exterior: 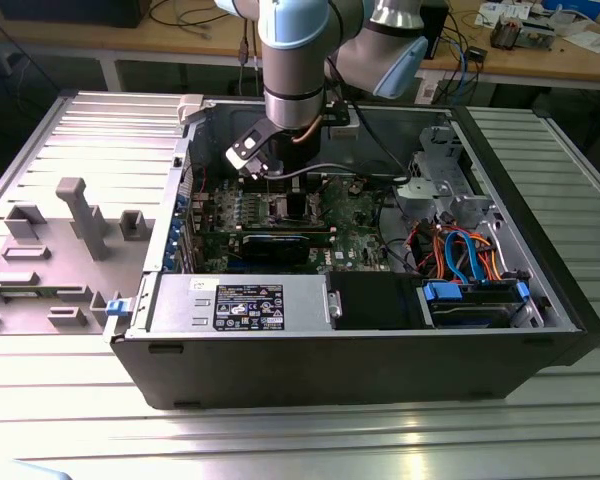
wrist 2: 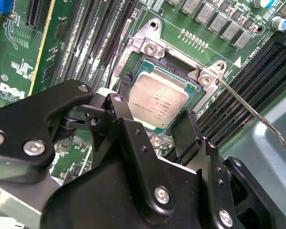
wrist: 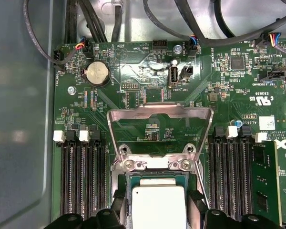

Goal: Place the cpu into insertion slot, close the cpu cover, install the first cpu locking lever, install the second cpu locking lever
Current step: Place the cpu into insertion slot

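The cpu (wrist: pixel 158 205), a silver-grey square chip, lies flat in the insertion slot (wrist: pixel 155 164), also seen as cpu (wrist 2: pixel 157 98) in the second wrist view. My gripper (wrist: pixel 158 212) straddles it, black fingers (wrist: pixel 119 204) on either side with a narrow gap showing at each edge. The cpu cover (wrist: pixel 159 107), a silvery window frame, stands raised on its hinge beyond the chip. A thin wire locking lever (wrist 2: pixel 252 114) sticks out unlatched from one corner of the slot. In the exterior view the gripper (exterior: pixel 270 175) is down inside the open computer case.
Long black memory slots (wrist: pixel 81 176) flank the socket on both sides. Black cables (wrist: pixel 86 19) run over the board's far edge. In the case are a power supply (exterior: pixel 245 305), a drive cage (exterior: pixel 440 170) and coloured cables (exterior: pixel 460 255). A grey fixture (exterior: pixel 80 215) stands on the exterior view's left.
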Tool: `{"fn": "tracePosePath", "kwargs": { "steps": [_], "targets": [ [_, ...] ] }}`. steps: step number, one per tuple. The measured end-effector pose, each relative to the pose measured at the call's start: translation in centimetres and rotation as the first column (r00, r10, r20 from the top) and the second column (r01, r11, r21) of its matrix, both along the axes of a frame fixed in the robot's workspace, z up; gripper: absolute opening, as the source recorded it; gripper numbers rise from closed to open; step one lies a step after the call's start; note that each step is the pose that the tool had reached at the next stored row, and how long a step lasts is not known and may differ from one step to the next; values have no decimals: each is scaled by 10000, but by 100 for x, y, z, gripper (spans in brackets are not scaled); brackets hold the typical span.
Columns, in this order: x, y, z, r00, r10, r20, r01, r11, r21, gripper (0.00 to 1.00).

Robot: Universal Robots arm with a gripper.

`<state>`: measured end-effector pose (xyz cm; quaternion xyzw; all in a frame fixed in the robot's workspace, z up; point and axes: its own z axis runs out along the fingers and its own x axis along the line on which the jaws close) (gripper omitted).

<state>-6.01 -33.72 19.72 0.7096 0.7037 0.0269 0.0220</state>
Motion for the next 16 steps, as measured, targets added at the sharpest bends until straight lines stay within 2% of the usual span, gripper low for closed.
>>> {"fn": "tracePosePath", "kwargs": {
  "steps": [2, 8, 9, 10, 16],
  "targets": [
    [3, 0, 0, 10000, -1, -3, 1, 10000, -1, 55],
    [6, -2, -27, 10000, 0, -4, 0, 10000, -5, 55],
    [8, 2, -40, 10000, 0, 5, 0, 10000, 10, 56],
    [8, 1, -46, 10000, 1, 2, -1, 10000, 1, 62],
    [8, 1, -51, 10000, 0, 2, 0, 10000, 5, 62]
  ]
}}
